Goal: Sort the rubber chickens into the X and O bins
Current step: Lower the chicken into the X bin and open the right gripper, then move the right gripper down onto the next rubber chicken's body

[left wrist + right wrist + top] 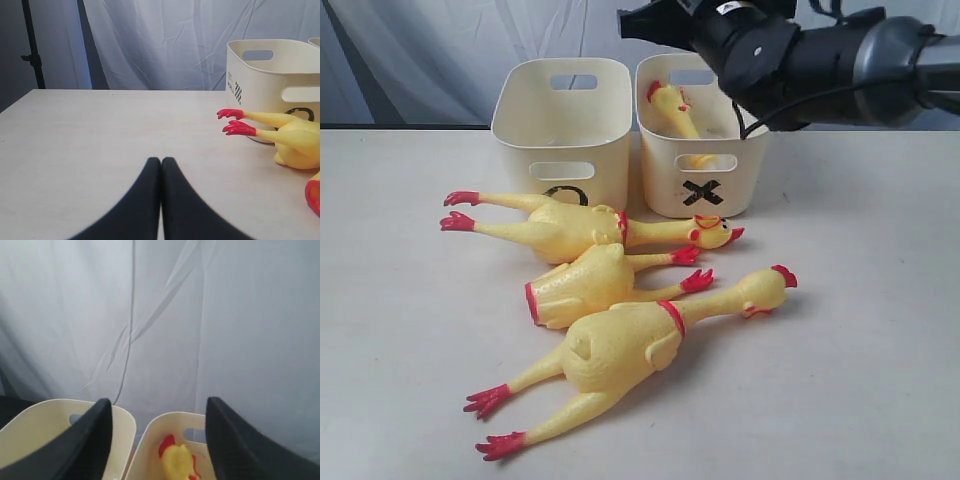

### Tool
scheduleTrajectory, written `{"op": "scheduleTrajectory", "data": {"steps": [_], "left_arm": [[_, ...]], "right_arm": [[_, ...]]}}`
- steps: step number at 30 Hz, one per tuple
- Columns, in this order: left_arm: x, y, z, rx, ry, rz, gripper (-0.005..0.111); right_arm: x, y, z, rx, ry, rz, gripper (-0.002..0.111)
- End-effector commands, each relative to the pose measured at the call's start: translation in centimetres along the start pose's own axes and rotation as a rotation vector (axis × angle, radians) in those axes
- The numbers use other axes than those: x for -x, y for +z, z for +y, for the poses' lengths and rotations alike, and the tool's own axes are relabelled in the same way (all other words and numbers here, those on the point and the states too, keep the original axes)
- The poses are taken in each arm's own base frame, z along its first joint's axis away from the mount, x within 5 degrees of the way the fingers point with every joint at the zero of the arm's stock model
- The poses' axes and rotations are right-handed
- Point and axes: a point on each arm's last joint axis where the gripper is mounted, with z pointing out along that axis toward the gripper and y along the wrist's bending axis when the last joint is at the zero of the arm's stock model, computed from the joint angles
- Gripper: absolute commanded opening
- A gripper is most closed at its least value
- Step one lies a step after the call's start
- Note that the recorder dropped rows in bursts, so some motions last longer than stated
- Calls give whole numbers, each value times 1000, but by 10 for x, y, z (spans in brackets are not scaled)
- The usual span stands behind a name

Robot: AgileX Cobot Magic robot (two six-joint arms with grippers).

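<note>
Pale table point(880, 340) backed by grey-white curtain point(410, 60), three yellow, red-footed chickens point(582, 285) laid before O bin point(525, 150) and X bin point(665, 185), fourth chicken point(672, 108) propped in X bin, left gripper point(161, 161) pressed shut, right gripper point(158, 405) held half open, empty, above bins.

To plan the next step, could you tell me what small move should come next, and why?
Probably lower the open, empty right gripper toward the nearest chicken, lying before the X bin: only one chicken is binned; three lie unsorted.
</note>
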Motion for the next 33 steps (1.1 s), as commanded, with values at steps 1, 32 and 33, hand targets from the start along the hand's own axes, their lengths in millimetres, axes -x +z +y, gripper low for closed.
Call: {"op": "scheduleTrajectory", "data": {"steps": [1, 32, 33], "left_arm": [[-1, 0, 0, 2, -7, -6, 0], [-1, 0, 0, 2, -7, -6, 0], [-1, 0, 0, 2, -7, -6, 0]], "right_arm": [[28, -17, -1, 79, -51, 15, 53], [35, -104, 27, 816, -398, 509, 53], [25, -99, 30, 821, -368, 561, 53]]}}
